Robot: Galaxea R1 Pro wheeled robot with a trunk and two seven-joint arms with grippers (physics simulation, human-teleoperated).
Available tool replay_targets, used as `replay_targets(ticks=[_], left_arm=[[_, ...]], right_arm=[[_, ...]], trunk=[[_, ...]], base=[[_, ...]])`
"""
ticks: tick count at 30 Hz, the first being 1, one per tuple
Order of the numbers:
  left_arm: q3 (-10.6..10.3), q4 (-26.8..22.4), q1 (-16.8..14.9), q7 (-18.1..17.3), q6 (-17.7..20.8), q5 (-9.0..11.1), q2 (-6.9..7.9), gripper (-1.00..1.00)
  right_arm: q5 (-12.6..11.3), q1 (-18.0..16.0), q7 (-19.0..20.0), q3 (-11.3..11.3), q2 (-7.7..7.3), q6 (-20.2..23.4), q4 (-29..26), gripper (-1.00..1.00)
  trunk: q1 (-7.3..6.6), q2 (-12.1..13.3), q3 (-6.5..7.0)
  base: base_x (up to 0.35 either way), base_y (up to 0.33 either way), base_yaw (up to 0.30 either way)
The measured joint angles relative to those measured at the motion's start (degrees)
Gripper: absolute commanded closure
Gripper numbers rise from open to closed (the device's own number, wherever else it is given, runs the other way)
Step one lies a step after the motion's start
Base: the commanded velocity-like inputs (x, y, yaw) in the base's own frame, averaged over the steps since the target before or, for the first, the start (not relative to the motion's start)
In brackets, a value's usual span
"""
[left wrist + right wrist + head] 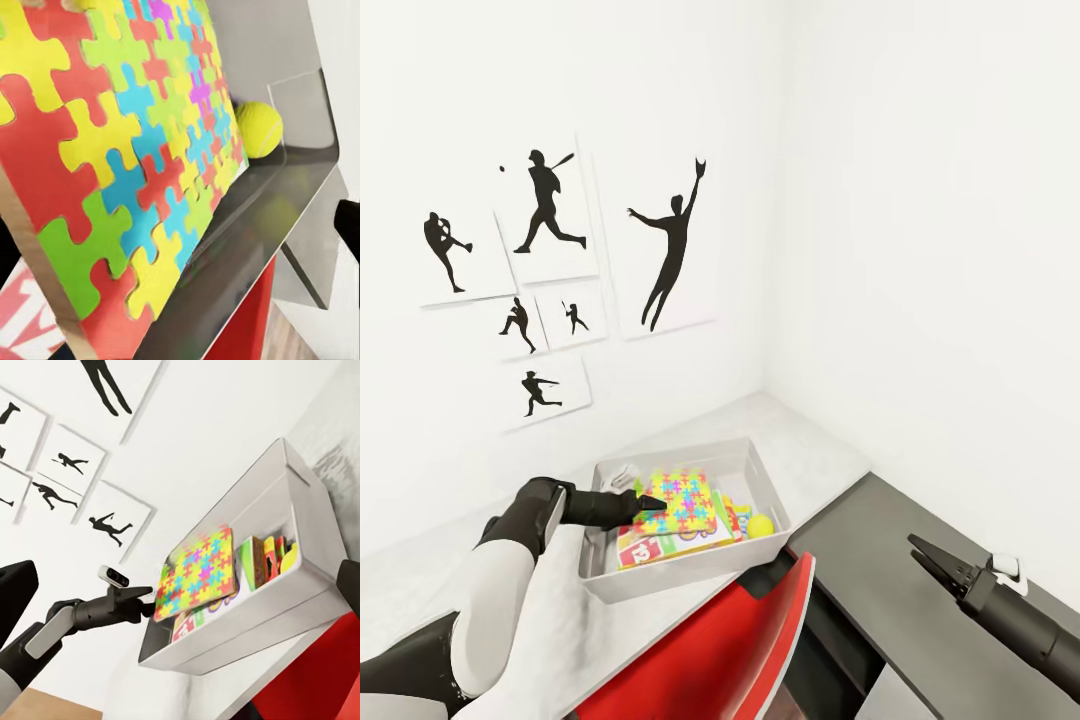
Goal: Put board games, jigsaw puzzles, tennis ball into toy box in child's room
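**Puzzle in the box, most toys already in**

The left gripper is open by a puzzle's near edge, its dark fingertips spread wide beside the slab, which rests tilted in the toy box. In the left wrist view the puzzle leans above the box floor with the ball resting in a far corner. Under and beside the puzzle lie printed game boxes; the right wrist view shows colourful flat pieces standing on edge against one wall. How many board games or whether a second puzzle sits there, I cannot tell.

The right gripper hangs well apart over the dark side unit, fingers spread wide open, holding nothing.

The box stands on the table in the corner. The task looks nearly done: what remains is drawing the left arm away, and perhaps any toy left elsewhere.
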Motion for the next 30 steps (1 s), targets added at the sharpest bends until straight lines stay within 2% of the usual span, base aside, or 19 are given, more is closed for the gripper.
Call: replay_targets(ticks=[8, 16, 18, 26, 30], left_arm=[[0.27, -0.57, 0.00, -1.47, -0.03, 0.03, 0.40, -1.00], [0.38, -5.03, 0.00, -10.02, 0.51, -0.15, 0.81, -1.00], [0.35, -5.66, 0.04, -12.63, 0.54, -0.32, 1.28, -1.00], [0.36, -6.08, 0.08, -15.83, 0.53, -0.04, 3.62, -1.00], [0.34, -6.10, 0.07, -19.13, 0.43, -0.10, 4.83, -1.00]], right_arm=[[0.00, 0.00, 0.00, 0.00, 0.00, 0.00, 0.00, -1.00], [0.00, 0.00, 0.06, -0.01, 0.00, -0.01, 0.00, -1.00], [-0.02, 0.00, 0.08, -0.01, 0.00, -0.01, 0.00, -1.00], [-0.01, 0.00, 0.09, -0.01, 0.00, 0.00, 0.00, -1.00], [-0.01, 0.00, 0.09, -0.01, 0.00, 0.00, 0.00, -1.00]], trunk=[[0.00, 0.00, 0.00], [0.00, -0.01, 0.41], [0.00, -0.01, 0.57], [0.00, -0.01, 1.25], [0.00, -0.01, 1.60]], base=[[0.000, 0.000, 0.000], [0.000, 0.000, -0.062], [0.000, 0.000, -0.100], [0.000, 0.000, -0.104], [0.000, 0.000, -0.106]])
